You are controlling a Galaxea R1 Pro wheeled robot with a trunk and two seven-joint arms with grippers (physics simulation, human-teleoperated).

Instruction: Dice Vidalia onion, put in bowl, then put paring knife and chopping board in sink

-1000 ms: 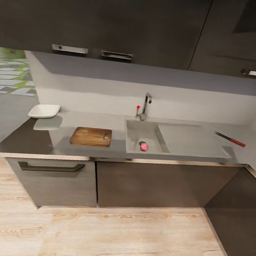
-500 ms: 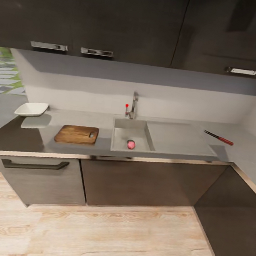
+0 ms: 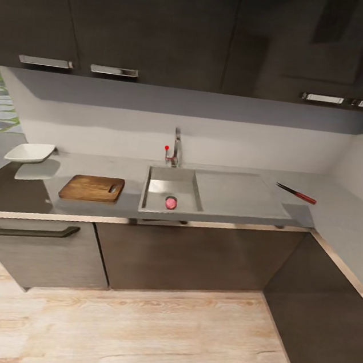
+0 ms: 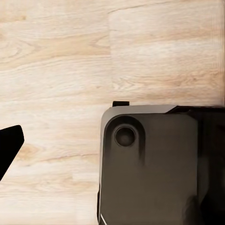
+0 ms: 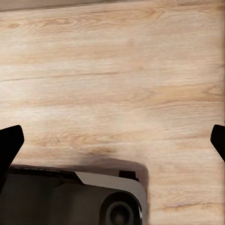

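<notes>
the whole head view has been shifted since a second ago, the camera having turned rightward; the things themselves are unmoved. the pink-red vidalia onion (image 3: 171,203) is seen in the sink (image 3: 155,206), the chopping board (image 3: 92,188) just beside it, the bowl (image 3: 30,152) farther off, the paring knife (image 3: 296,193) to the right of the drainboard. the right gripper (image 5: 112,140) is spread wide above wooden floor (image 5: 117,70); the left gripper's (image 4: 7,152) state cannot be told.
</notes>
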